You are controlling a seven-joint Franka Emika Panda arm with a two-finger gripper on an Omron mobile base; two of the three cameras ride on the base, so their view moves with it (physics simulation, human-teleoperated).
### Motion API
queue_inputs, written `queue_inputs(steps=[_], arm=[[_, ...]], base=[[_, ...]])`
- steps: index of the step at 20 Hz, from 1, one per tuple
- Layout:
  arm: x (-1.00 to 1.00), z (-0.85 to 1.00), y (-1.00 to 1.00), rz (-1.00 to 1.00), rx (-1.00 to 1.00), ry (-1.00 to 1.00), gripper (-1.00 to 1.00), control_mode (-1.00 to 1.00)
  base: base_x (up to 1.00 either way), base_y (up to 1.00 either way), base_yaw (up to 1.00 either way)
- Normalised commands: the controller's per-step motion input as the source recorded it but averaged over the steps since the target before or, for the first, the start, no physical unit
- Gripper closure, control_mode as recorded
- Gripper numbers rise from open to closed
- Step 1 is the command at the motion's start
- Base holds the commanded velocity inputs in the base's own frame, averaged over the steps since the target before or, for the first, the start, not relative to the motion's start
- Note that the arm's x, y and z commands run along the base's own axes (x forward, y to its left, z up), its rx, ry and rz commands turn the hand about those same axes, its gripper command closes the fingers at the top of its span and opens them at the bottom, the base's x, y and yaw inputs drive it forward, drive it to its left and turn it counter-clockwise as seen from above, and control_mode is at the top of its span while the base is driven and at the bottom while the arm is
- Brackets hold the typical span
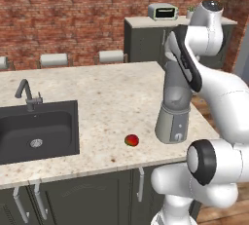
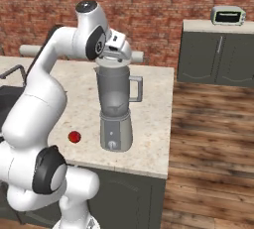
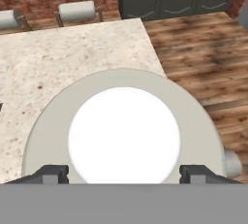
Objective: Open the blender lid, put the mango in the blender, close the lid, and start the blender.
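The blender (image 2: 115, 105) stands upright near the counter's right end, and in the left base view the blender (image 1: 172, 121) is partly hidden by my arm. Its jar is closed by the blender lid (image 2: 113, 61), a grey disc (image 3: 43, 121) with a white centre cap (image 3: 124, 131). My gripper (image 3: 123, 172) hangs just above the lid, open, one fingertip (image 3: 53, 172) on each side of the cap. The mango (image 1: 132, 140), small and red, lies on the counter left of the blender base; it is the red mango (image 2: 74, 137) in the right base view.
A dark sink (image 1: 36, 131) with a faucet (image 1: 26, 95) is set into the counter at the left. Stools (image 1: 53, 60) line the far side. A toaster oven (image 2: 228, 15) sits on a back cabinet. Wooden floor (image 2: 213, 139) lies right of the counter edge.
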Motion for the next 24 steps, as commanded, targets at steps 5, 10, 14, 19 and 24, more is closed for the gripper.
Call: queue_inputs(steps=[5,10,14,19,24], arm=[[-0.55,0.92,0.11,0.0,0.01,-0.1,1.0,-1.0],[-0.61,0.26,0.83,0.01,0.0,0.03,1.0,-1.0],[-0.62,0.0,1.0,0.02,0.0,0.15,1.0,-1.0],[-0.56,-0.26,1.0,0.02,-0.01,0.15,1.0,-1.0],[-0.17,-0.85,0.99,0.05,-0.03,0.25,1.0,-1.0]], base=[[0.0,0.0,0.0],[0.0,0.0,0.0],[0.0,0.0,0.0],[0.0,0.0,0.0],[0.0,0.0,0.0]])
